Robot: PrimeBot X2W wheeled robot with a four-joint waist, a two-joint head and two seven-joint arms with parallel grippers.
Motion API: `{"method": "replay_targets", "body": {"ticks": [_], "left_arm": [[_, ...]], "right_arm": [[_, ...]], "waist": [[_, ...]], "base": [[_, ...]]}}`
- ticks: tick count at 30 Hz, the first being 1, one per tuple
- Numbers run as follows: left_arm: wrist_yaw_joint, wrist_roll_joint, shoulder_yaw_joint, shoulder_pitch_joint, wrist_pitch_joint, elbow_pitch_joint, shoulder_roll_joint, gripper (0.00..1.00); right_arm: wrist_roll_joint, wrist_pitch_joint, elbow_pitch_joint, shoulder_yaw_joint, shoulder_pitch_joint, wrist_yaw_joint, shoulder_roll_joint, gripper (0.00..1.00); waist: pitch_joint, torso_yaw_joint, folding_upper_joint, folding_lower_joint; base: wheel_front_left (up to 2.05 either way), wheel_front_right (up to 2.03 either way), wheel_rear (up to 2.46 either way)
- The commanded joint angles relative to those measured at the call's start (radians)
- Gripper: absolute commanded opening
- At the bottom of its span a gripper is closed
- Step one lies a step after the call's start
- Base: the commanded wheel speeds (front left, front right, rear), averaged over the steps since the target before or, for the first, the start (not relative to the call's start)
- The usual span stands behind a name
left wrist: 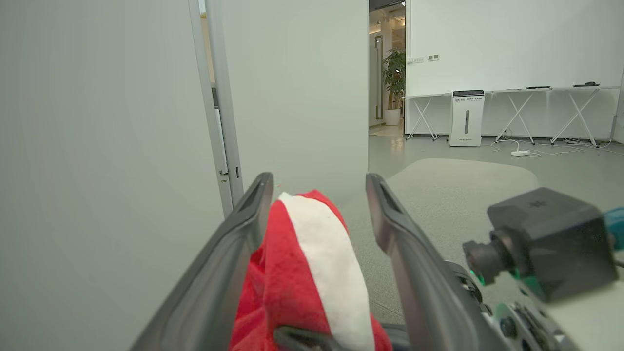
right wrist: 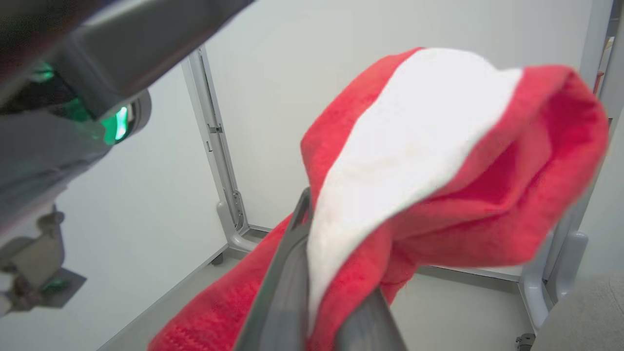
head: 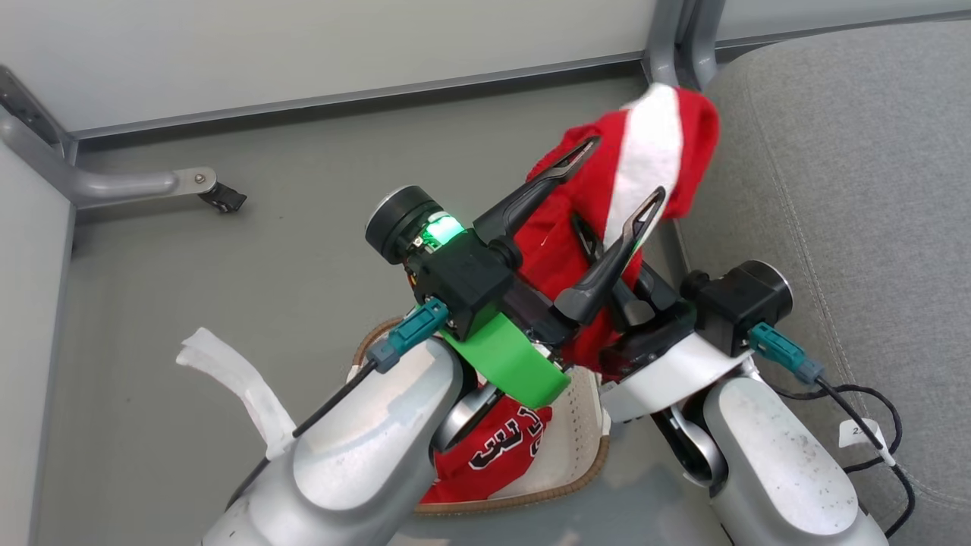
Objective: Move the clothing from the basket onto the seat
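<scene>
1. The step in hand, as I judge it, is carrying the shorts (head: 686, 144) to the seat (head: 834, 167). They hang in the air, with the basket (head: 584, 470) at 6 o'clock and the seat at 3 o'clock.
2. My right fingers (right wrist: 287, 273) are closed on the shorts. My left fingers (head: 531, 189) stand open around the same cloth.
3. Next, I think, the left draws away and the right swings to 3 o'clock, then lets go.
4. The shorts are soft, fleecy and limp. The jersey (head: 501, 447) lies in the perforated plastic basket. The seat is grey stitched fabric.

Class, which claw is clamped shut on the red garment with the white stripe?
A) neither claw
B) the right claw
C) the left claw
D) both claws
B: the right claw pinches the red garment between closed fingers, while the left claw stands open, a finger on either side.
</scene>
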Motion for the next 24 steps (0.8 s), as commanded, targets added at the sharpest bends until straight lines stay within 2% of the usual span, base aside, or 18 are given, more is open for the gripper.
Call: {"method": "replay_targets", "body": {"ticks": [1, 6, 11, 24], "left_arm": [[0.006, 0.007, -0.002, 0.017, -0.004, 0.004, 0.007, 1.00], [0.010, 0.011, -0.004, 0.022, -0.004, 0.006, 0.014, 1.00], [0.023, 0.016, 0.002, 0.032, -0.004, 0.003, 0.038, 1.00], [0.040, 0.045, -0.012, 0.035, 0.020, -0.026, 0.113, 1.00]], "right_arm": [[0.001, 0.000, 0.002, -0.010, -0.010, 0.000, -0.003, 0.00], [-0.019, 0.000, 0.003, -0.053, -0.003, 0.000, -0.003, 0.00], [-0.045, 0.000, -0.002, -0.116, 0.021, 0.000, -0.003, 0.00], [-0.088, 0.000, -0.087, -0.316, 0.078, 0.000, -0.003, 0.00]], "waist": [[0.001, 0.001, 0.0000, 0.0000], [0.005, -0.002, 0.0000, 0.0000], [0.018, -0.039, 0.0000, 0.0000], [0.102, -0.246, 0.0000, 0.0000]], "base": [[0.00, 0.00, 0.00], [0.00, 0.00, 0.00], [0.00, 0.00, 0.00], [0.00, 0.00, 0.00]]}}
